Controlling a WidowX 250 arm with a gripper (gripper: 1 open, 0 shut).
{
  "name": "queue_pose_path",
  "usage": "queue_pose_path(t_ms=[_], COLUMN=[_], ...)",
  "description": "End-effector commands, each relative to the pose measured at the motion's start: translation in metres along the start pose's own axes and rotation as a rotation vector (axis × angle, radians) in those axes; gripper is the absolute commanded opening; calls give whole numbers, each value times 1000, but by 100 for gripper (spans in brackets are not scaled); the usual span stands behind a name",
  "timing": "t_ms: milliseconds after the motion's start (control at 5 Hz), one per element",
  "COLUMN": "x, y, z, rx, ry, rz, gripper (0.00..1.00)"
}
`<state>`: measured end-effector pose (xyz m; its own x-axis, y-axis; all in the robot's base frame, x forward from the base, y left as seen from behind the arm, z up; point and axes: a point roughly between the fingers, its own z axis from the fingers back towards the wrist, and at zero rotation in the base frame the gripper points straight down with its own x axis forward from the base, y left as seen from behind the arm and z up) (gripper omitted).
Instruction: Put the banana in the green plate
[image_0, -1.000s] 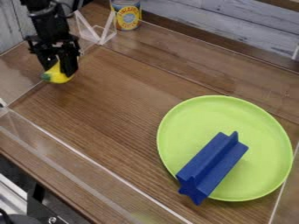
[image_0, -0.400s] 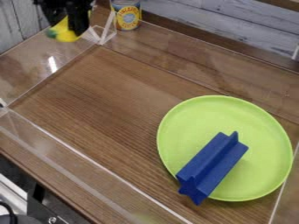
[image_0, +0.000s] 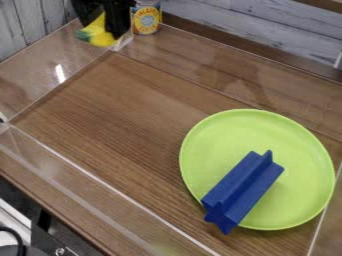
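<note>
At the top left of the camera view my gripper (image_0: 102, 28) hangs high above the table, shut on the banana (image_0: 99, 36), a small yellow piece with a green tip showing between and below the dark fingers. The upper part of the gripper is cut off by the frame edge. The green plate (image_0: 221, 140) lies flat on the wooden table at the lower right, far from the gripper.
A blue cross-section block (image_0: 243, 188) lies on the plate's lower half. A yellow can (image_0: 146, 17) stands at the back just right of the gripper. Clear plastic walls (image_0: 54, 70) border the table on the left and front.
The gripper has lifted the banana off the table and carried it upward and to the right in the picture. Plate and blue block have not moved.
</note>
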<state>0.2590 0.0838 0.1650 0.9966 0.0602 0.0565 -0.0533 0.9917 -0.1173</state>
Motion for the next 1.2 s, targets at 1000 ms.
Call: queue_pose_path(t_ms=[1000], x=[-53], y=[-203], z=[-23], rx=[-22], ry=[-31], rz=[-127], gripper=[0])
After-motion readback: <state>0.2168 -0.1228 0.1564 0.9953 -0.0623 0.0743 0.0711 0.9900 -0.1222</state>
